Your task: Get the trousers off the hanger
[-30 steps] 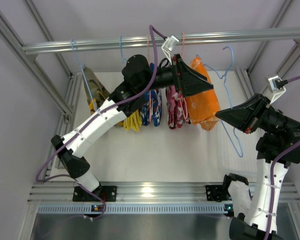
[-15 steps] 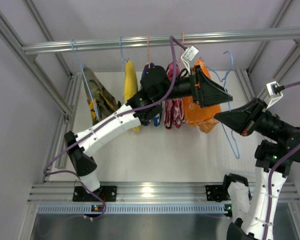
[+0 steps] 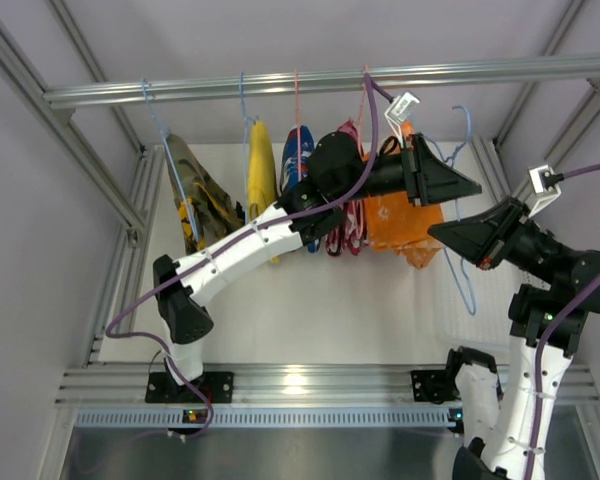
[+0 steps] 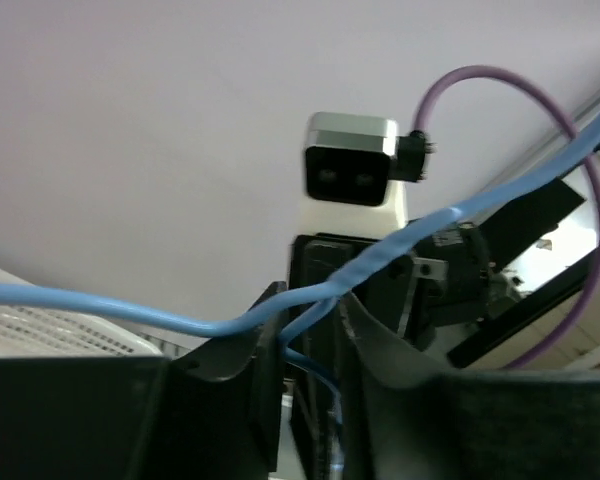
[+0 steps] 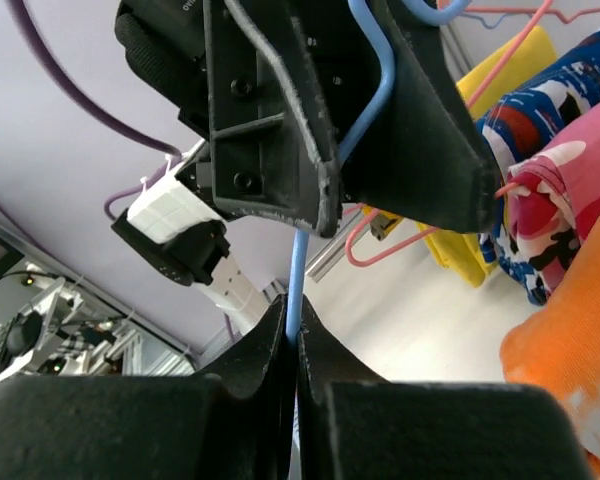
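Along the silver aluminium rail (image 3: pixel 280 85) above the far edge of the white table (image 3: pixel 310 310) hang, from the left, an olive patterned garment (image 3: pixel 202 195), a yellow one (image 3: pixel 262 170), a blue printed one (image 3: pixel 295 160) and a pink printed one (image 3: pixel 350 225). Next comes a bunched orange garment (image 3: pixel 400 220) toward the far right corner, which I take for the trousers. The left gripper (image 3: pixel 470 186) reaches across them all. The thin light-blue wire hanger (image 5: pixel 298 280) runs between its fingers, but I cannot tell whether they pinch it. The hanger sits just right of the orange cloth, over the right edge, and I cannot see whether the cloth rests on its bar. The right gripper (image 5: pixel 295 338) has its fingers pressed together on the wire, just beside the left one.

The two grippers are so near each other that a small move could knock them together. If the arms pull in different directions, the thin wire may bend. The left arm crosses the neighbouring garments, so a swing could sweep them along
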Motion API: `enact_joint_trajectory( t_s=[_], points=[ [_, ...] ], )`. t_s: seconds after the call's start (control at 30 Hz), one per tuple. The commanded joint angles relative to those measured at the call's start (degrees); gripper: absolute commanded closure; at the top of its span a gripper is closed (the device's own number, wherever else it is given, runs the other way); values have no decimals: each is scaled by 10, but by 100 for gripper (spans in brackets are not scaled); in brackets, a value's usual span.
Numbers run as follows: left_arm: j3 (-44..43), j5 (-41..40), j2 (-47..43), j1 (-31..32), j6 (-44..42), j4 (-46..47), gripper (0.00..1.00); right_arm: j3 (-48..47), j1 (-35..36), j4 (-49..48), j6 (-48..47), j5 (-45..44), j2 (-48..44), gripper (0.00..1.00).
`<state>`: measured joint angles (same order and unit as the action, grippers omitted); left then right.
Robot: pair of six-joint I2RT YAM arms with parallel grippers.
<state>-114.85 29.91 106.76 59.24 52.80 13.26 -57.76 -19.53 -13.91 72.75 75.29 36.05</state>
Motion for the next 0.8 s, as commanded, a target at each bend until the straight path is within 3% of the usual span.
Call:
enact_joint_trajectory(
  t_s=[0.0, 0.07, 0.1, 0.2, 0.27, 0.33, 0.47, 0.5, 0.63, 0.77],
  points=[
    [-19, 10, -21, 6, -2, 56, 77, -17, -2, -19, -60, -39, -6, 98],
    [-22, 9, -23, 6, -13, 48, 100, -26, -2, 18, -111, -36, -9, 88],
    [-30, 9, -24, 6, -16, 43, 100, -34, -2, 87, -141, -34, -10, 69],
    [-42, 24, -30, 5, -37, 34, 100, -85, -2, 214, -270, -35, 0, 38],
    [-41, 43, -42, 3, -58, 23, 100, -147, -2, 354, -347, -57, 9, 34],
    [-38, 48, -51, -2, -76, 11, 100, -203, -2, 433, -450, -118, 7, 27],
    [-24, 52, -66, -7, -81, -1, 100, -231, 0, 463, -500, -244, -29, 17],
    [-16, 52, -67, -10, -76, 4, 100, -235, 2, 472, -507, -321, -34, 14],
    [3, 59, -75, -29, -19, 34, 100, -198, 47, 449, -531, -494, -101, 4],
    [22, 73, -78, -48, 29, 72, 100, -187, 109, 465, -607, -603, -107, 4]
  ],
)
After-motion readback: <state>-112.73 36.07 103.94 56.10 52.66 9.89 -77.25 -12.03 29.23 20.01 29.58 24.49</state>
